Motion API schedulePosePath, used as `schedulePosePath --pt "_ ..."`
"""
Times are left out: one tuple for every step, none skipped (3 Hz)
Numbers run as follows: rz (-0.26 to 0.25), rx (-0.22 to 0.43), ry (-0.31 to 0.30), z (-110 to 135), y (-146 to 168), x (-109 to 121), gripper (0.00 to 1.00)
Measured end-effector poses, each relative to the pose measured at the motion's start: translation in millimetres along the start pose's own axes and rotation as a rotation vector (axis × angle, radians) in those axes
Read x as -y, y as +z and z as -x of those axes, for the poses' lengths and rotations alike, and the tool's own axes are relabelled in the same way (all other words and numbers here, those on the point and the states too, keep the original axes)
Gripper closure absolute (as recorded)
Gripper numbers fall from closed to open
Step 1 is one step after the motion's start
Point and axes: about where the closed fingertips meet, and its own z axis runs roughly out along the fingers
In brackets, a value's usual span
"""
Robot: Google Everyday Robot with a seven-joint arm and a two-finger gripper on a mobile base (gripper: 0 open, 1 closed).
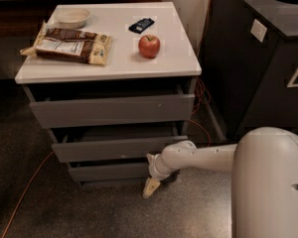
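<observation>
Hanging low, jaws just beside bottom drawer (109,172) — grey, plain-fronted.

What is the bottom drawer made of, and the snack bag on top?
The bottom drawer looks like painted board, flat matte grey without shine, though it could be metal. The snack bag looks like thin plastic film: it is wrinkled with printed colours. The gripper, low by the floor just in front of that drawer, looks like smooth cream plastic.
</observation>
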Motion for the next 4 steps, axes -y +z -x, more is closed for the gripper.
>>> schedulePosePath --pt "-0.002 0.047 -0.018 -15.9 36.2 7.6 0.00" --pt "-0.035 0.090 -0.089 -55.2 96.0 18.5 0.00" --pt "-0.035 0.090 -0.089 -55.2 96.0 18.5 0.00" --pt "-0.046 0.050 -0.088 -56.9 102.8 18.5 0.00"
